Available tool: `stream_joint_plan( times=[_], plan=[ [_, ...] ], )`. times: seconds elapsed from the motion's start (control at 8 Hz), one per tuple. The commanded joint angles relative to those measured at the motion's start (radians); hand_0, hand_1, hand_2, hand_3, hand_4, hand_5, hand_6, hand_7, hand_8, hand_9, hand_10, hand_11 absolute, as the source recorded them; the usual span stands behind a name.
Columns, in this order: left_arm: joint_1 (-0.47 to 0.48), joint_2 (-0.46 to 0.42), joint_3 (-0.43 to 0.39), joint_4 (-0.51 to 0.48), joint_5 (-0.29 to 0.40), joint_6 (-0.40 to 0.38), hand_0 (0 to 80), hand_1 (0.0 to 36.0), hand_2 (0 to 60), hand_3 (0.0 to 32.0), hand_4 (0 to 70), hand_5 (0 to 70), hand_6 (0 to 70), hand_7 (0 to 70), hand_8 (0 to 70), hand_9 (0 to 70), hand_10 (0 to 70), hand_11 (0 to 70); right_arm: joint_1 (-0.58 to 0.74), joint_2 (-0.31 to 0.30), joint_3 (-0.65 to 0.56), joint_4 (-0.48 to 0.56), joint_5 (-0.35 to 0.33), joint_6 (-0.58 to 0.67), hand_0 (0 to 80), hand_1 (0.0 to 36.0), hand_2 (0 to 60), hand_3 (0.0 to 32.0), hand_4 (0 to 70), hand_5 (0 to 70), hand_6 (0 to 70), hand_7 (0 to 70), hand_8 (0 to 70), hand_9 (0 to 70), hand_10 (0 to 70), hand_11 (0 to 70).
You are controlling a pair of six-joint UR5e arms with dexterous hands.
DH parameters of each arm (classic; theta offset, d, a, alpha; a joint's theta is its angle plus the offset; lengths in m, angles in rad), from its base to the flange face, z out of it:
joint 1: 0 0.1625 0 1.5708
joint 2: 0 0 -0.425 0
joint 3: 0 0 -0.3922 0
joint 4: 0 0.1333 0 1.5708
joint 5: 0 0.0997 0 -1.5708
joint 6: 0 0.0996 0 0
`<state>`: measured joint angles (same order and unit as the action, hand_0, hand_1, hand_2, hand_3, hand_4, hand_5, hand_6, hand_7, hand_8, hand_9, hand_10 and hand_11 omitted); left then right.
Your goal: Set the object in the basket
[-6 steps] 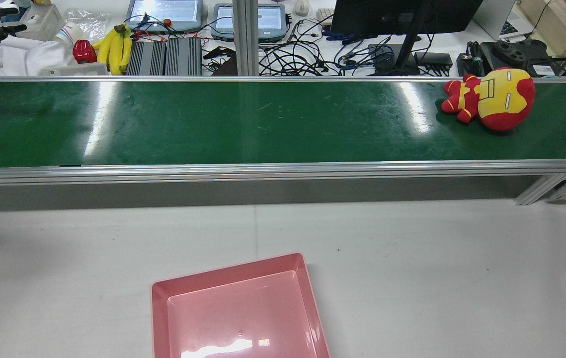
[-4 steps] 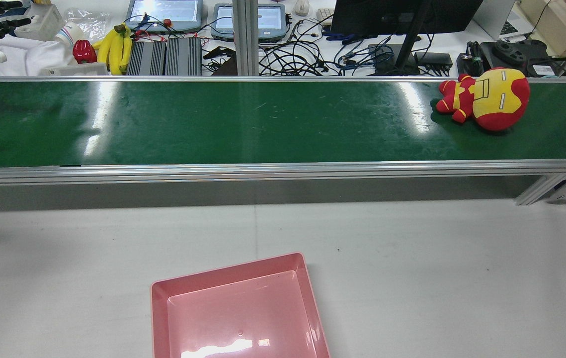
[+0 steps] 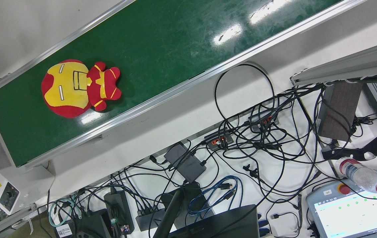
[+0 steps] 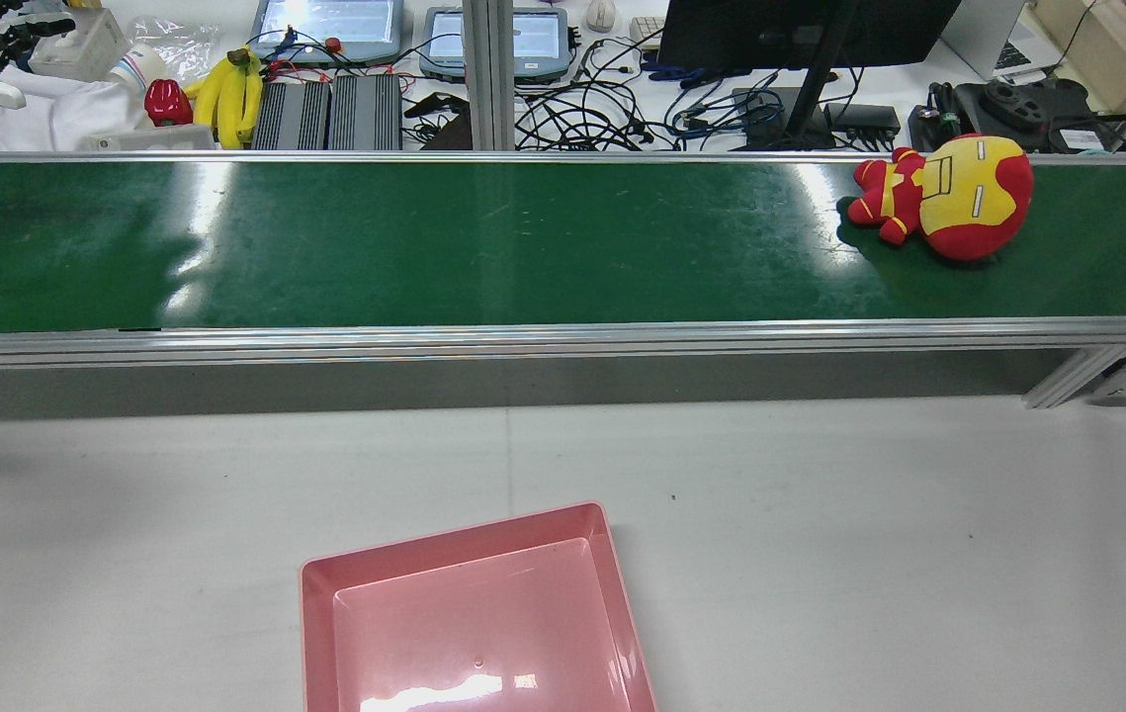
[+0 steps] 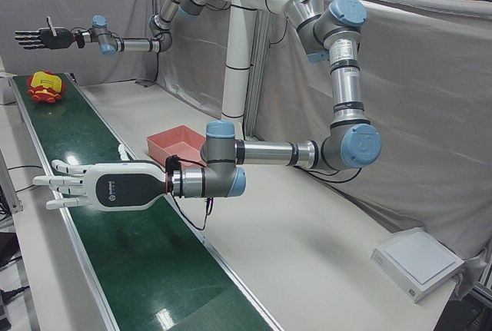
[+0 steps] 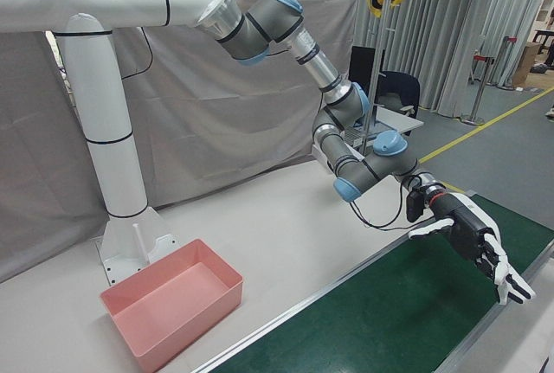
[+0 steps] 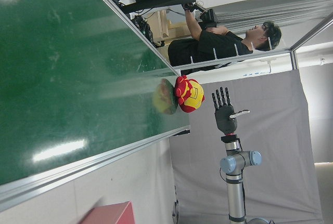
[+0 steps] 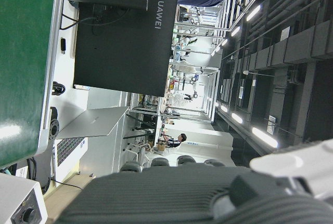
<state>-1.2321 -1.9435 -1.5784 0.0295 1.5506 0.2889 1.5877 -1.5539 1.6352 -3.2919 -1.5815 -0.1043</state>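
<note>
— Where is the plush toy (image 4: 948,198) sitting right now?

— It is lying on the green conveyor belt (image 4: 523,247), close to the end on the robot's right. Its big red-and-yellow head is pointing toward that end, and its small body toward the middle of the belt. Nothing is touching it.

— And the basket?

— The pink basket (image 4: 464,549) is resting on the white table (image 4: 820,544), on the robot's side of the belt and well apart from the toy.

— What is the right robot hand (image 5: 42,37) doing?

— It is hanging in the air near the toy's end of the belt, clearly higher than the toy. Its fingers are stretching out straight and slightly apart, and it is gripping nothing.

— The left one?

— The left robot hand (image 5: 100,185) is hovering well above the other stretch of the belt, far from the toy. Its fingers are spreading flat and pointing across the belt toward the operators' side, and it is carrying nothing either.

— Anything going on beyond the belt?

— A person (image 7: 218,47) in a dark shirt is standing there, arms raised to chest height. Cables, tablets and a bunch of bananas (image 4: 231,94) are lying on the desk behind the far rail.
</note>
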Motion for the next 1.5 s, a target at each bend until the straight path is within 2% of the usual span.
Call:
stream_joint_plan(
  times=[0.0, 1.38],
  plan=[
    [0.005, 0.006, -0.003, 0.006, -0.004, 0.003, 59.5, 22.3, 0.0, 0.0, 13.1, 23.9, 5.1, 4.3, 11.7, 18.2, 0.0, 0.0, 0.000, 0.000, 0.000, 0.000, 0.000, 0.000, 0.0, 0.0, 0.0, 0.0, 0.0, 0.0, 0.0, 0.0, 0.0, 0.0, 0.0, 0.0],
    [0.005, 0.015, -0.015, 0.006, -0.007, 0.000, 59.6, 21.7, 0.0, 0.0, 12.7, 24.0, 5.0, 4.5, 11.7, 18.2, 0.0, 0.0, -0.002, 0.002, 0.002, 0.000, 0.000, 0.000, 0.0, 0.0, 0.0, 0.0, 0.0, 0.0, 0.0, 0.0, 0.0, 0.0, 0.0, 0.0]
  ],
)
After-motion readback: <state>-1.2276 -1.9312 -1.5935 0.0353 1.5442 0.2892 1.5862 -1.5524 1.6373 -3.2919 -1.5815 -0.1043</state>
